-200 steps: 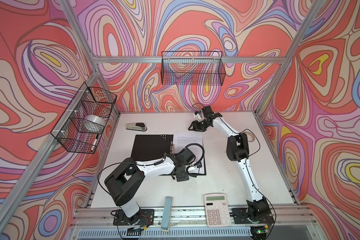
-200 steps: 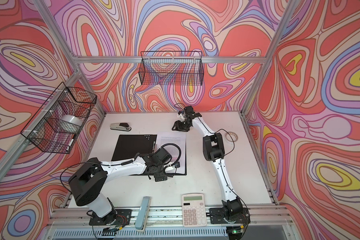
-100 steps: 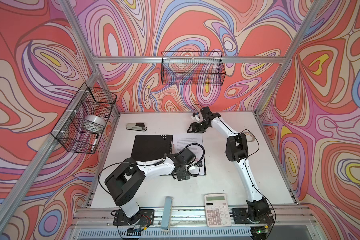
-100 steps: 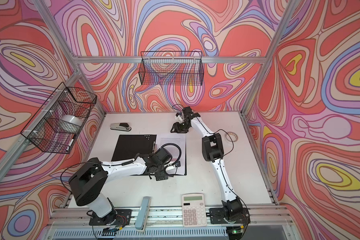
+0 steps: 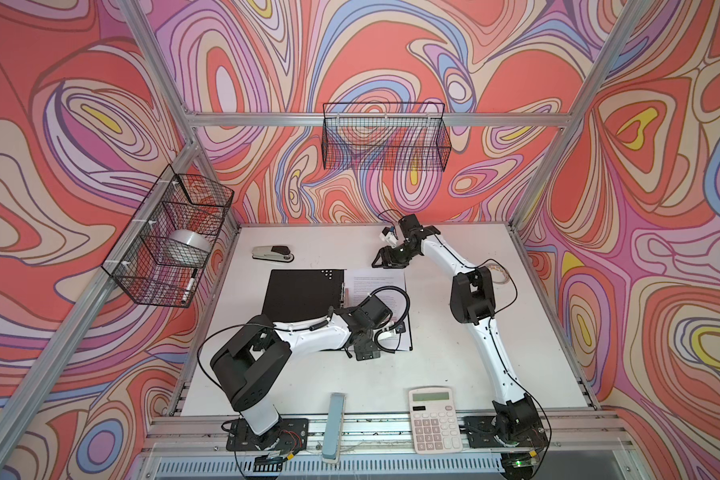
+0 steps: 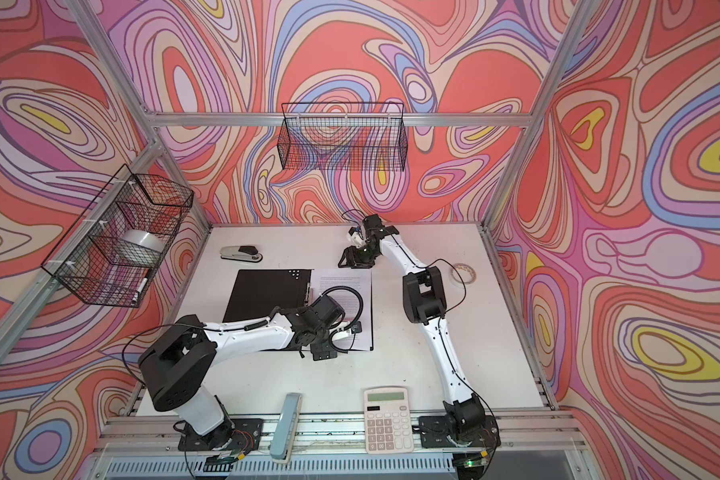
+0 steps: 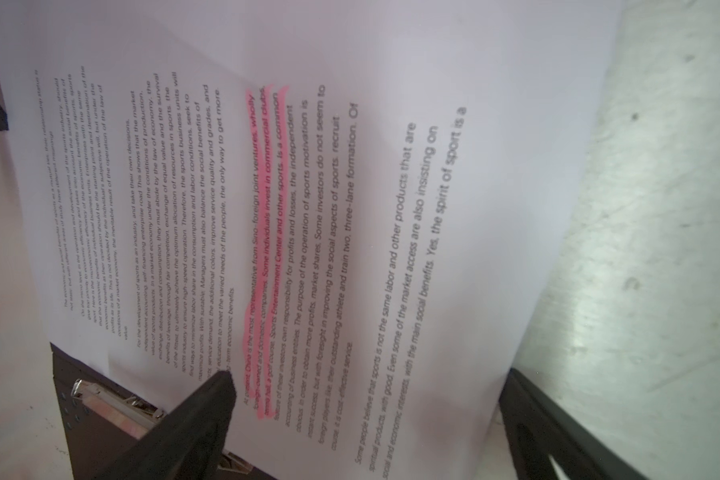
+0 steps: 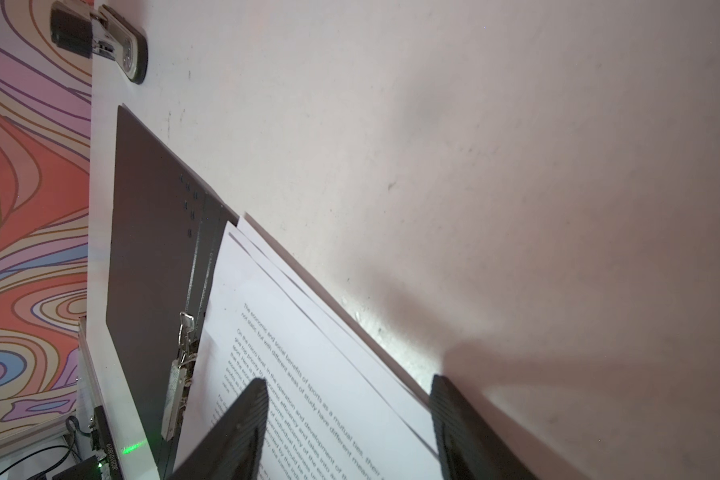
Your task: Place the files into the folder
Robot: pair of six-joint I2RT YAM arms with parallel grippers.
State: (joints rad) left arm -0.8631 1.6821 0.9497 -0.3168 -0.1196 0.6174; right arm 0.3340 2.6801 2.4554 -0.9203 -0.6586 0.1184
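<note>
The folder (image 5: 304, 295) (image 6: 267, 295) lies open on the table, black inside up, with its metal clip (image 8: 179, 374) along the spine. The files (image 5: 375, 282) (image 6: 341, 282), white sheets of black text with a pink highlighted line (image 7: 267, 249), lie on the folder's right half, edges slightly fanned (image 8: 308, 353). My left gripper (image 7: 375, 403) (image 5: 375, 334) hangs open just above the near part of the sheets, holding nothing. My right gripper (image 8: 350, 399) (image 5: 383, 264) stands open at the sheets' far edge, one finger (image 8: 246, 419) over the paper and the other over the table.
A stapler (image 5: 273, 253) lies at the back left, a tape roll (image 5: 497, 274) right of the right arm. A white calculator (image 5: 433, 419) and a pale blue bar (image 5: 335, 428) sit at the front edge. Wire baskets (image 5: 171, 241) (image 5: 385, 137) hang on the walls.
My right gripper has moved slightly toward the front and left at the far edge of the files. The sheets have slid slightly toward the front; the left arm and folder have not visibly moved.
</note>
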